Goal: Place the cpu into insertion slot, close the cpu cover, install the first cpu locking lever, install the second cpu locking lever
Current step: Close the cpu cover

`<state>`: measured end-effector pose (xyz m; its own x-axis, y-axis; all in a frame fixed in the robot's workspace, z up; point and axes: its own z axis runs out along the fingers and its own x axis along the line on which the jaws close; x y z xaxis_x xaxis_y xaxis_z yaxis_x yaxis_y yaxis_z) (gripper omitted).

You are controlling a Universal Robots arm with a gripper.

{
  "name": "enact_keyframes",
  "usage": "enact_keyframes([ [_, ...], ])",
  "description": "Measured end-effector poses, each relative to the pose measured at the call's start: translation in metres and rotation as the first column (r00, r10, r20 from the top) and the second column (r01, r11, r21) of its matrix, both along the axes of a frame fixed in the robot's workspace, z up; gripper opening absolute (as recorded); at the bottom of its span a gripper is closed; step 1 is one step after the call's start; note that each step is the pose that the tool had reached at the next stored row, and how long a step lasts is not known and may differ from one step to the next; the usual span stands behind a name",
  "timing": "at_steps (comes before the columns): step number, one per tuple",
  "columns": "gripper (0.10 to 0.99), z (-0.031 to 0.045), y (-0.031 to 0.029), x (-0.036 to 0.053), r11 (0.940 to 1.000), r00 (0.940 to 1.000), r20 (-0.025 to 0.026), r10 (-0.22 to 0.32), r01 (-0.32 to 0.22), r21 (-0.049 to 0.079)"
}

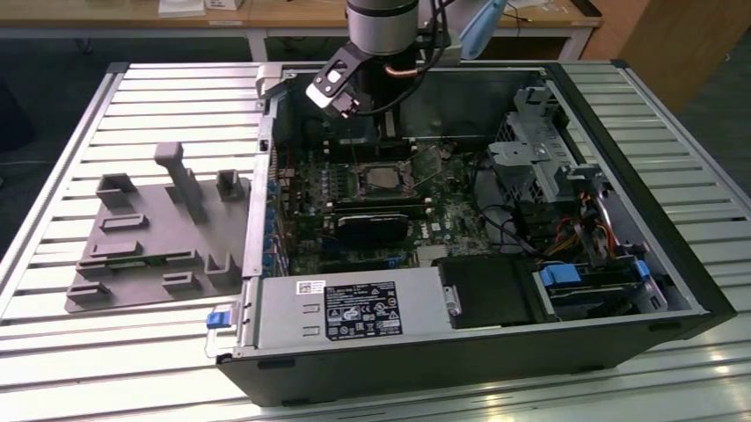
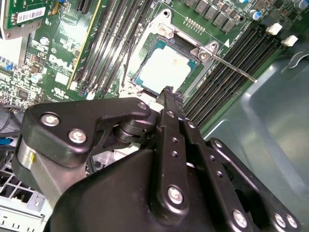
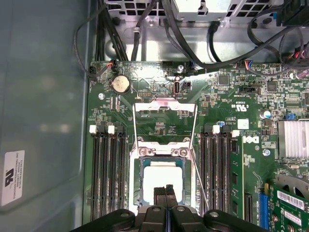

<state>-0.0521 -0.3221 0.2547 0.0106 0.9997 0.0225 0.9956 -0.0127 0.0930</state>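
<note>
— What do you see, going across the exterior view from its left?

— A grey moulded holder (image 1: pixel 153 237) on the bench (image 1: pixel 70 334); then the open computer case (image 1: pixel 657 220); my arm (image 1: pixel 382 26) reaches down into it; just below the arm in that view, the chip (image 1: pixel 382 179) lies flat in its socket (image 2: pixel 176 47).

— And the fingers (image 3: pixel 160 195)?

— Pressed together, holding nothing; in the first wrist view their tips hang over the chip's near edge.

— So what does the job turn on?

— The cover (image 3: pixel 145 108); it is swung up and open on the far side of the socket from the fingers, so chip and cover lie on one line straight ahead of the tips; a thin lever (image 2: pixel 234 70) juts free from the socket's corner, unlatched by my judgement; the chip is placed, the cover not yet closed.
</note>
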Motion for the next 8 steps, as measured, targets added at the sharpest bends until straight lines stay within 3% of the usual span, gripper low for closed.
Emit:
enact_keyframes([
  [8, 0.106, 0.0026, 0.0000, 0.0048, 1.0000, 1.0000, 0.0001, 0.000, 0.000, 0.000],
])
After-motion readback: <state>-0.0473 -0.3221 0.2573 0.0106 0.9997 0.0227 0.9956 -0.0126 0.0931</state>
